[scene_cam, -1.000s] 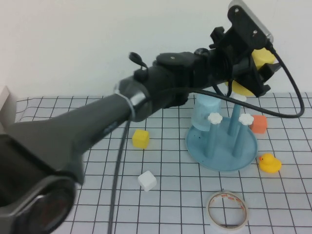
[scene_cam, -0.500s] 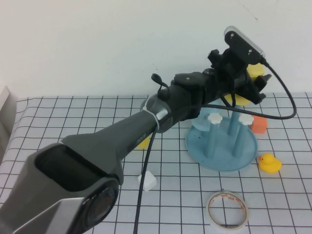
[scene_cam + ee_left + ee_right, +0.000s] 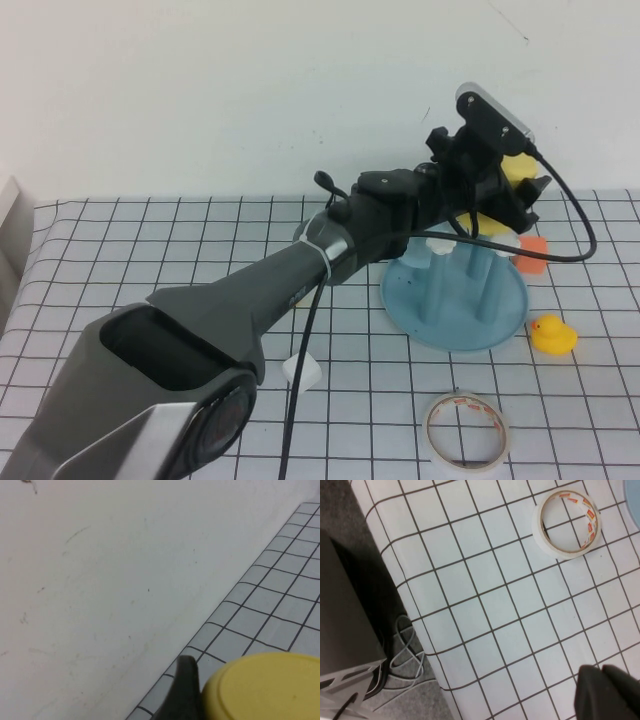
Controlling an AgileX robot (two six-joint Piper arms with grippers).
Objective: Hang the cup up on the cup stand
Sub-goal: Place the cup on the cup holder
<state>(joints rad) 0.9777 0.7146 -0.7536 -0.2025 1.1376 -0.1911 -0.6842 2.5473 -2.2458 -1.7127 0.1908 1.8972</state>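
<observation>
Yellow cup (image 3: 513, 168): plain plastic, tapered, no handle; judged light, stiff and smooth-walled, best gripped across the wall so that the mouth is left free for a peg. It is held in the left hand (image 3: 508, 190), spread wide around it, raised above the far right of the cup stand (image 3: 456, 322). The right hand (image 3: 607, 694) is pressed shut, parked near the desk's (image 3: 485, 600) front edge.

We count one yellow cup (image 3: 512, 172), one blue-grey cup stand (image 3: 455, 318) with two white flower caps visible, one orange cube (image 3: 532, 255), one white cube (image 3: 303, 371), one rubber duck (image 3: 552, 335), one tape roll (image 3: 467, 430). Two grippers: left gripper (image 3: 505, 200), right gripper (image 3: 607, 692).
</observation>
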